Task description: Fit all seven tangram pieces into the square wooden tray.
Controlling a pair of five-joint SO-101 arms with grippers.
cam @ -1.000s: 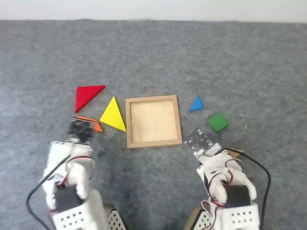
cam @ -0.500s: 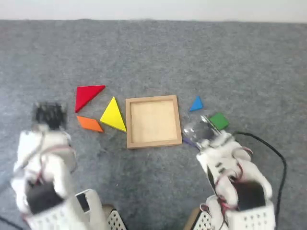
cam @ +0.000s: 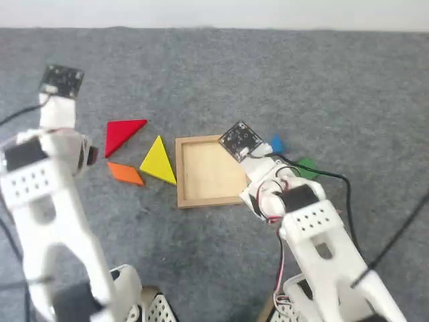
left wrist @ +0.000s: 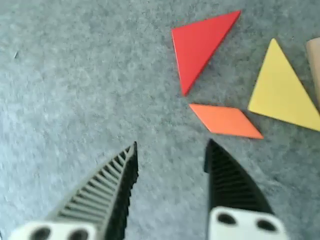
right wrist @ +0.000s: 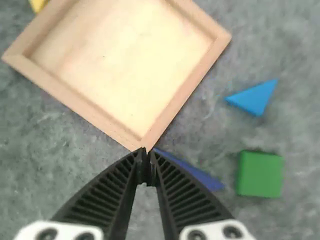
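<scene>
At tray (right wrist: 186, 91) corner, right wrist view: right gripper (right wrist: 144, 165) closed, empty, by dark-blue piece (right wrist: 196, 175) | left gripper (left wrist: 172, 145) spread

High cam overhead, whole table (cam: 201, 74); wrist cams close, angled down; tray (cam: 211, 138) shared w/ right, red triangle (cam: 122, 133) w/ left.

Square wooden tray (cam: 179, 173) lies flat; red triangle (cam: 120, 134), yellow triangle (cam: 158, 163) and orange parallelogram (cam: 125, 173) beside one edge; blue triangle (right wrist: 253, 96), green square (right wrist: 259, 173) and dark-blue sliver (right wrist: 194, 173) beside the opposite edge.

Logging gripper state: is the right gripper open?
No, the right gripper has its jaws pressed together near a corner of the tray.
</scene>
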